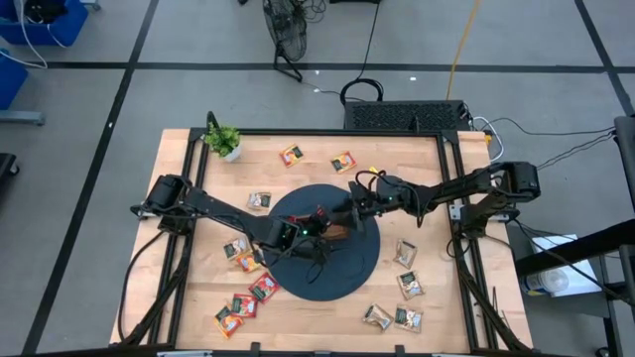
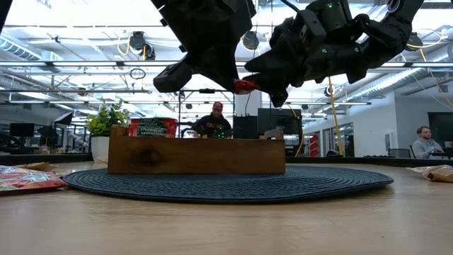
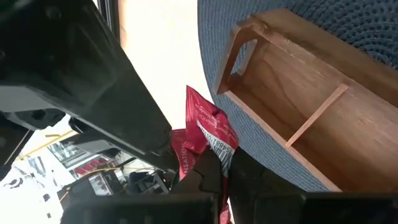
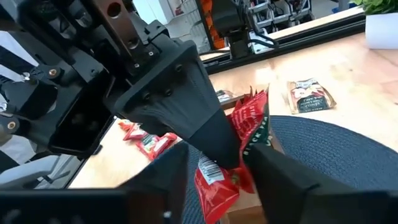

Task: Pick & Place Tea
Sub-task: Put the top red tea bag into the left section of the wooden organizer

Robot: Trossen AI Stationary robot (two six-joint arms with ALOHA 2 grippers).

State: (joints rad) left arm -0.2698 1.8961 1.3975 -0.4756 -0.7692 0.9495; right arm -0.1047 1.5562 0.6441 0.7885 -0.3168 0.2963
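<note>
Both dark arms meet above the middle of the light wooden table, over a round dark-blue woven mat with a ribbed, coiled texture. The left gripper is clamped shut on a small flat red foil tea sachet, crinkled, with a white barcode panel on its face; the sachet hangs in the air above the mat, just beside the brown wooden tray. The tray is a plain rectangular box of smooth-grained wood with thin dividers, resting on the mat. The right gripper is at the same sachet, its two dark fingers standing apart on either side of the red foil; whether they press on it cannot be told. More flat square sachets lie scattered on the bare tabletop: a red group near the mat's left front edge, beige-and-dark-green ones to its right, and orange ones toward the back. A small green potted plant in a white pot stands at the back left corner.
</note>
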